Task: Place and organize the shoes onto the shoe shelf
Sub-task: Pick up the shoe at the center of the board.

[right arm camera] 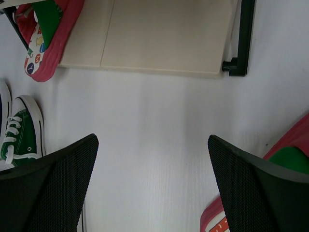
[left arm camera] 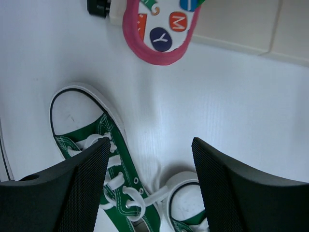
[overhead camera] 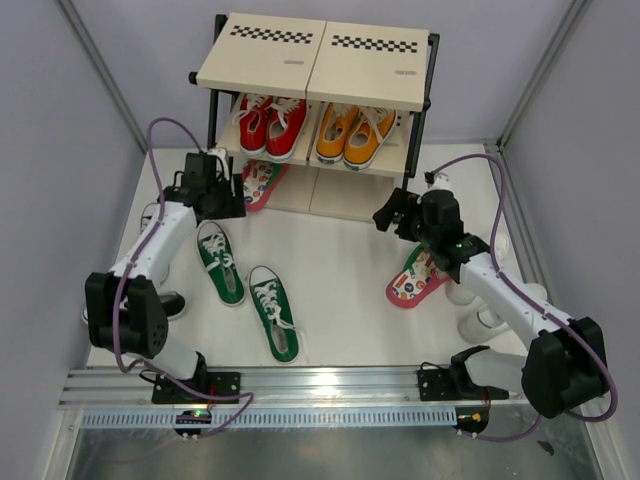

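The left end effector (left arm camera: 149, 147) is hovering spread and empty over the green sneakers (left arm camera: 84, 128) lying on the tabletop (overhead camera: 340, 300), probably lining up a grasp. The right end effector (right arm camera: 152, 145) is hanging wide apart, holding nothing, between the shoe shelf (overhead camera: 270, 65) and 1 pink flip-flop (overhead camera: 415, 280).

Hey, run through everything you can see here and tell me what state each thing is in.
left pincer, open, empty
right pincer, open, empty
green sneakers, upright on the table, apart
first pink flip-flop, on the shoe shelf bottom board, overhanging the edge
second pink flip-flop, flat on the table
red sneakers, paired on middle tier
orange sneakers, paired on middle tier
white shoes, on the table, partly hidden
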`<action>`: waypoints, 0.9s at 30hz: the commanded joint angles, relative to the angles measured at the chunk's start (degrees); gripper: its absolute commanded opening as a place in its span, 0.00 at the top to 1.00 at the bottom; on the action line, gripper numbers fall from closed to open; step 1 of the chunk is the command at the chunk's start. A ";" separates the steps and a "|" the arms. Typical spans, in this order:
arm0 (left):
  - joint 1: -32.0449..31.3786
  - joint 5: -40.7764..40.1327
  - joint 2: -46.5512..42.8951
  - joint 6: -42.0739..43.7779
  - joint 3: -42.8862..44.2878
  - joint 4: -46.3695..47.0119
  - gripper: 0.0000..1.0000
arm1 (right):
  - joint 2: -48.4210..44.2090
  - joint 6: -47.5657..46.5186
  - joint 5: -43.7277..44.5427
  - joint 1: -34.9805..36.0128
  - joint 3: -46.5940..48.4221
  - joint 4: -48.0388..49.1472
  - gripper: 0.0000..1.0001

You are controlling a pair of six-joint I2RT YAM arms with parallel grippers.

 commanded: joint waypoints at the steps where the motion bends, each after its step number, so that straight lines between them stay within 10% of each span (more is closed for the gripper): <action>1: 0.08 6.00 -8.04 -4.35 -1.40 -1.85 0.29 | -5.55 0.07 -0.18 -0.23 -1.42 -0.43 0.00; 8: -2.64 8.82 -23.59 -9.54 -11.41 2.80 0.32 | -17.95 1.65 4.38 -0.23 -6.26 -8.33 0.01; 14: -17.83 4.27 -30.73 -15.16 -17.48 10.00 0.33 | -29.29 4.72 11.24 -0.23 -9.86 -20.11 0.00; 20: -40.66 -5.06 -22.22 -17.28 -18.19 18.26 0.33 | -39.14 9.47 19.05 -0.23 -11.54 -31.72 0.00; 27: -48.70 -5.68 -7.80 -16.40 -16.78 38.55 0.35 | -43.27 13.25 17.67 -0.23 -15.40 -33.48 0.01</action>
